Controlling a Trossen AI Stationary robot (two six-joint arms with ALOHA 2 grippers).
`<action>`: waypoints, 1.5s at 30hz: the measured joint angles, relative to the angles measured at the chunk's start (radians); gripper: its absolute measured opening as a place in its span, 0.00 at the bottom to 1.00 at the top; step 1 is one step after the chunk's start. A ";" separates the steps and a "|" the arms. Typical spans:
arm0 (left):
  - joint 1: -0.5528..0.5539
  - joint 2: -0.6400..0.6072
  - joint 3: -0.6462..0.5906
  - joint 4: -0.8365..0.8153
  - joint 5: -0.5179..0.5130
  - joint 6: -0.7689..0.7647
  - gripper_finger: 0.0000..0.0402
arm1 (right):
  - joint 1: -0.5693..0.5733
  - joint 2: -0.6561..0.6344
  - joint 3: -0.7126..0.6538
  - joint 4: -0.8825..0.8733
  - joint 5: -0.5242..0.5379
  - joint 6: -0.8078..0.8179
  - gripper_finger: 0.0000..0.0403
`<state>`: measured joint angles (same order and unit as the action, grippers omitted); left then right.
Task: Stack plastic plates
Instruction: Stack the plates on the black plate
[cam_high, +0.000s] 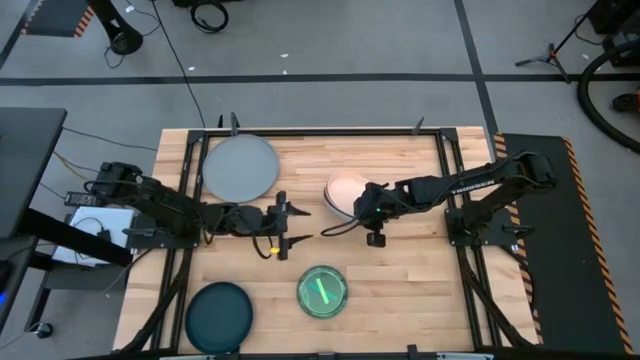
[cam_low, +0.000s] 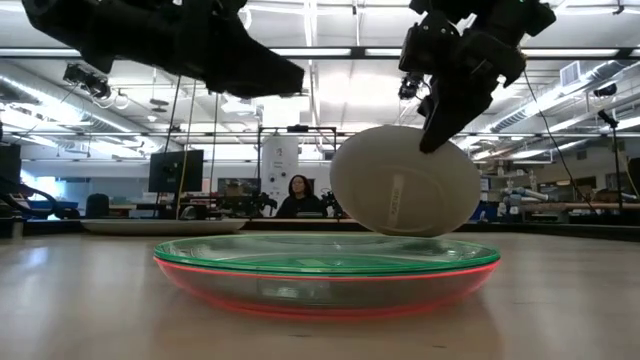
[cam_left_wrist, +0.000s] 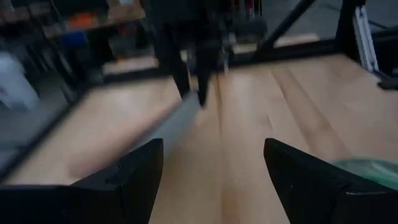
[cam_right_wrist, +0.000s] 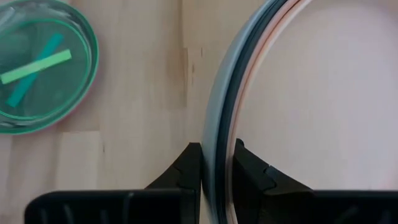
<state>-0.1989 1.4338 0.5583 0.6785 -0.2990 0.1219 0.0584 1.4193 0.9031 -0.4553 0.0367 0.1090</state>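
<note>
My right gripper (cam_high: 364, 208) is shut on a small stack of plates (cam_high: 345, 190) whose rims show pale blue, dark and peach; it is at the table's middle, tilted up on edge. My left gripper (cam_high: 286, 228) hovers open just left of the stack, and in its own view (cam_left_wrist: 211, 177) it faces the right gripper. A large grey plate (cam_high: 240, 166) lies flat at the far left. A dark teal plate (cam_high: 220, 313) lies at the near edge. A translucent teal plate rests on a red one (cam_low: 325, 270), also (cam_high: 322, 291), near the table's near edge. My right gripper pinches the rims of the stacked plates (cam_right_wrist: 219, 146) between its two fingers (cam_right_wrist: 189, 167), several plates together. The fingers come from above and from the table's right, slanting down. The stack (cam_low: 405, 180) hangs tilted below the gripper; whether its lower edge touches the table I cannot tell.
Metal frame rails run along the table's left and right sides (cam_high: 452, 190). Bare wood (cam_high: 420, 290) lies at the near right and between the teal-on-red stack and the held plates. A person (cam_low: 299, 195) sits in the room beyond the table.
</note>
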 joint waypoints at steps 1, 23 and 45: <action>0.000 0.007 0.000 0.019 -0.005 0.027 0.71 | 0.005 0.000 0.000 0.004 0.000 0.008 0.15; 0.080 0.366 0.466 -0.366 -0.012 0.299 0.79 | -0.005 0.002 -0.002 0.022 0.032 0.032 0.16; 0.087 0.509 0.485 -0.260 0.078 0.434 0.79 | 0.100 0.002 -0.006 0.058 -0.052 -0.082 0.16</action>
<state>-0.1119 1.9432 1.0434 0.4187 -0.2209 0.5556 0.1585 1.4216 0.8975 -0.3969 -0.0156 0.0274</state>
